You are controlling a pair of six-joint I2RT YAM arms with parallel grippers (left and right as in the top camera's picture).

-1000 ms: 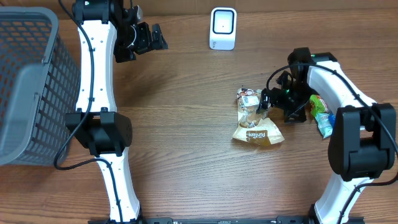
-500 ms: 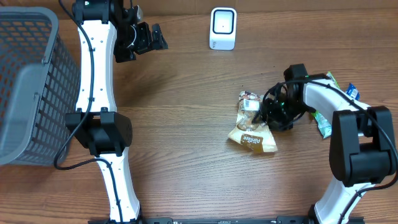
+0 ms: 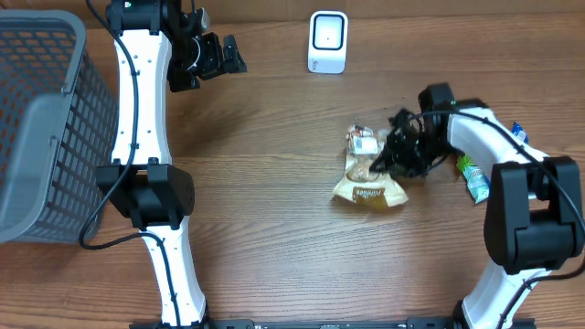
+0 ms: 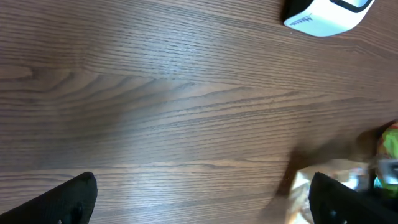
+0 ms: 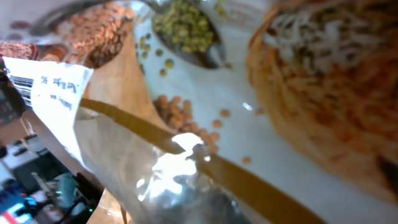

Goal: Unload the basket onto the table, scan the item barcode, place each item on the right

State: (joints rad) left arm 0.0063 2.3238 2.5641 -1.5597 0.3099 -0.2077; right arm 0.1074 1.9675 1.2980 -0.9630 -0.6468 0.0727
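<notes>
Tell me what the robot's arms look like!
Both the left arm and right arm are smooth white shells with chunky black joints. Thin black cables loop along them. Each ends in a black two-finger claw: the left claw and the right claw. I see no markings.

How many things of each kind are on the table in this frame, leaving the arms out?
grey mesh basket: 1
white scanner: 1
tan snack bag: 1
small packets: 2, a green packet and a blue packet that is partly hidden
Total: 5
</notes>
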